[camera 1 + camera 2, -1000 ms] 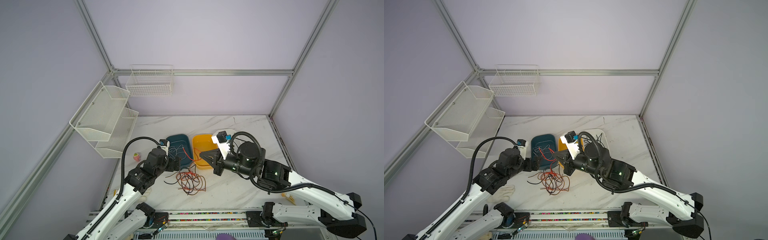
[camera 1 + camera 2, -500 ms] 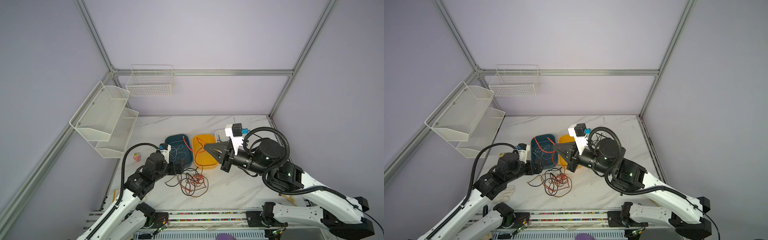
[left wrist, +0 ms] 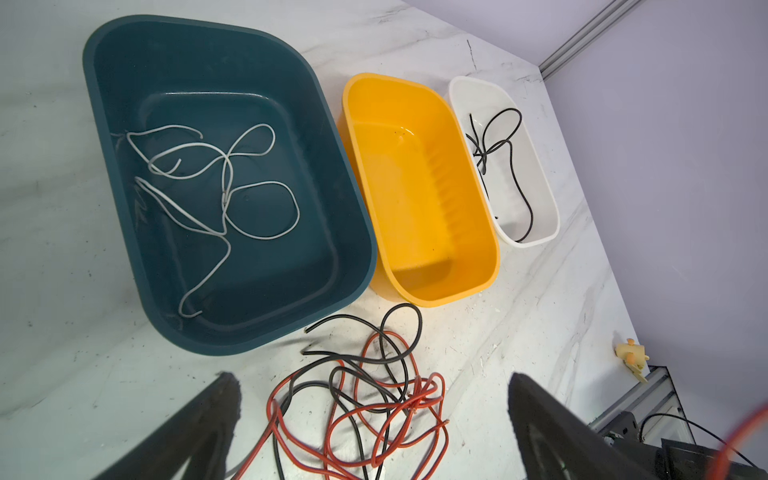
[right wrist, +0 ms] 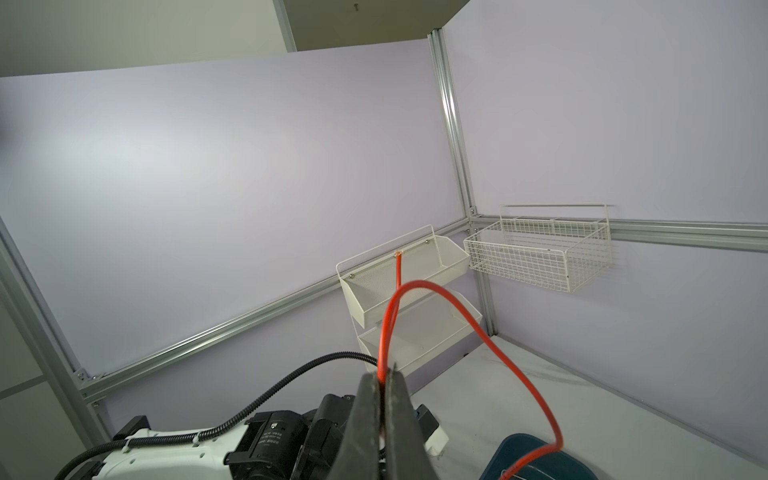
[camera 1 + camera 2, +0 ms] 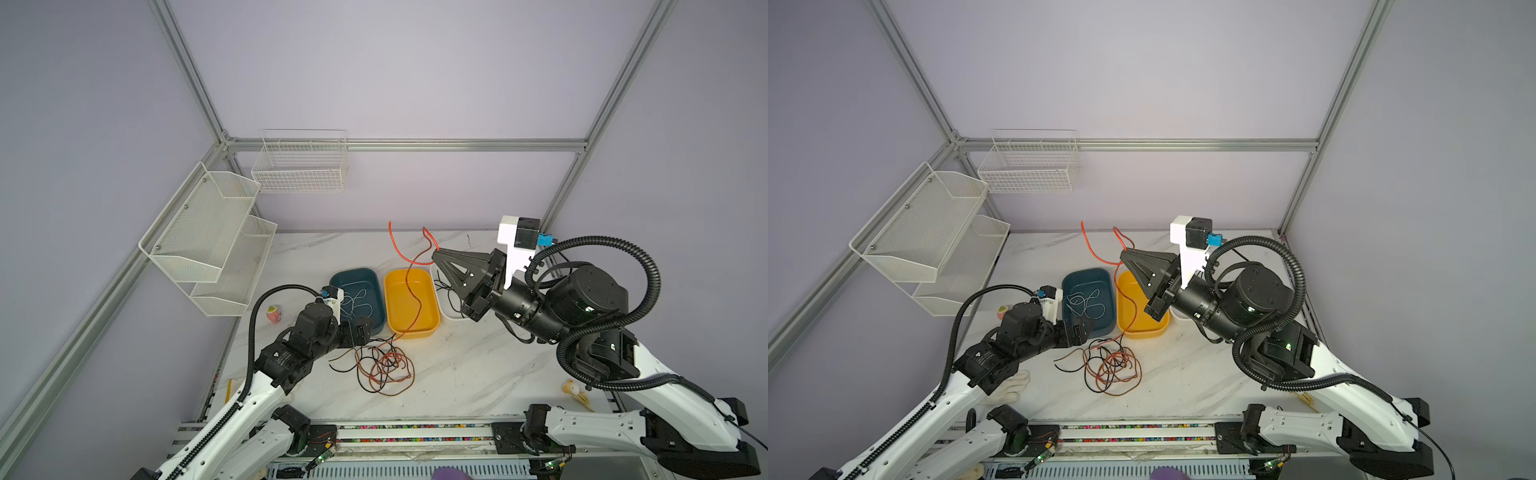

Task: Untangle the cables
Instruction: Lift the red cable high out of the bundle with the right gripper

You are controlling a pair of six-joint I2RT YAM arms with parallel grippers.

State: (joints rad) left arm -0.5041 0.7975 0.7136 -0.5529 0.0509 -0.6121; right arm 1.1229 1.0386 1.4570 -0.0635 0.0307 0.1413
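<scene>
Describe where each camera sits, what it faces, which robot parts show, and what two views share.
Top views: high at the front, looking down at the table; both arms show.
Left wrist: on the left arm, facing down at the teal bin and cable tangle; open left tool shows.
Right wrist: on the right arm, facing the wall shelves; shut right tool pinches the orange cable.
Shared: that cable, in both top views.

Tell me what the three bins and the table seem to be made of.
Teal bin, yellow bin and white bin: likely moulded plastic, smooth with rounded corners; the yellow one glossy, with soft highlights. Table: white with grey veins, marble or a marble-look laminate; the pictures cannot tell which.
</scene>
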